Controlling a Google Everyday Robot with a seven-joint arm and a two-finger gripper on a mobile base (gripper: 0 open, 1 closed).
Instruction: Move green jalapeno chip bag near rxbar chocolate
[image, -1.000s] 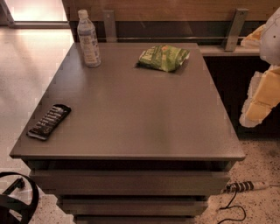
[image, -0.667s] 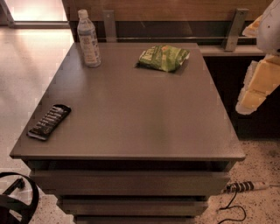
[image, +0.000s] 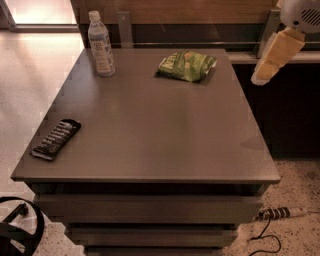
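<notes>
The green jalapeno chip bag (image: 186, 65) lies flat on the far right part of the grey table (image: 160, 130). The rxbar chocolate (image: 56, 138), a black wrapper with white lettering, lies near the table's front left edge, far from the bag. My gripper (image: 272, 57) hangs in the air at the upper right, off the table's right side, to the right of the bag and above its level. It holds nothing.
A clear water bottle (image: 101, 45) stands upright at the table's far left corner. A wall rail and shelf run behind the table. A power strip with a cable (image: 277, 214) lies on the floor at the lower right. A dark object (image: 17, 235) sits at the lower left.
My gripper has risen and moved a little to the left, toward the table's far right corner. The bag, bar and bottle have not moved.
</notes>
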